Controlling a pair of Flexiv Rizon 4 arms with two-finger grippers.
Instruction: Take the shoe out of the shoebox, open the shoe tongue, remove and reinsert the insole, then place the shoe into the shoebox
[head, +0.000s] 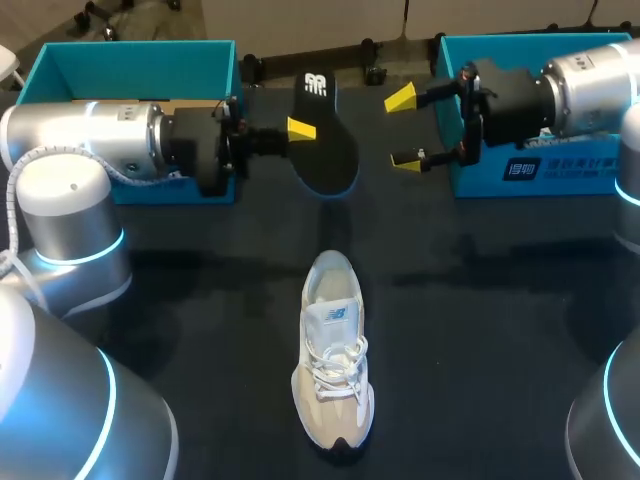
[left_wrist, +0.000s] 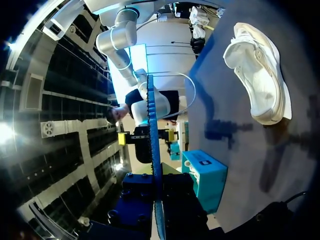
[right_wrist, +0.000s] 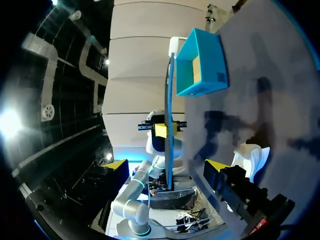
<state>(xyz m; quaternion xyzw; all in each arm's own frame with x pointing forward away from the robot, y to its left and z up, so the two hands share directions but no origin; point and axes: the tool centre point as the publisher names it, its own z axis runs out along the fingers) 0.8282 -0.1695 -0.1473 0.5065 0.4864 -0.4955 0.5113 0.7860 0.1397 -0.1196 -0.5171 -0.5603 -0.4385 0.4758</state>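
From where I stand, the left gripper (head: 300, 130) is clamped on a black foam insole with a blue edge (head: 330, 150). One yellow tip lies on the insole's upper face near its side. The insole is held up off the dark table (head: 480, 330) at the far middle, between two boxes. From above its broad face shows, with a white mark at the far end. In the left wrist view the insole (left_wrist: 152, 150) appears edge-on, as a thin blue-black strip running straight out from that gripper. The right gripper (head: 403, 130) stands wide open, its two yellow tips well apart. It sits just to the right of the insole and does not touch it. Its own camera also sees the insole (right_wrist: 169, 110) edge-on, ahead of the spread fingers. A white and beige lace-up sneaker (head: 335, 360) sits on its sole at the near middle of the table. Its heel points to the far side, its toe points toward the robot, and its laces are loose. It is well apart from both grippers and outside both boxes. The left teal box (head: 140, 70), an open cardboard one, sits at the far left behind the left arm. The right teal box (head: 520, 175) sits at the far right, partly hidden by the right arm.
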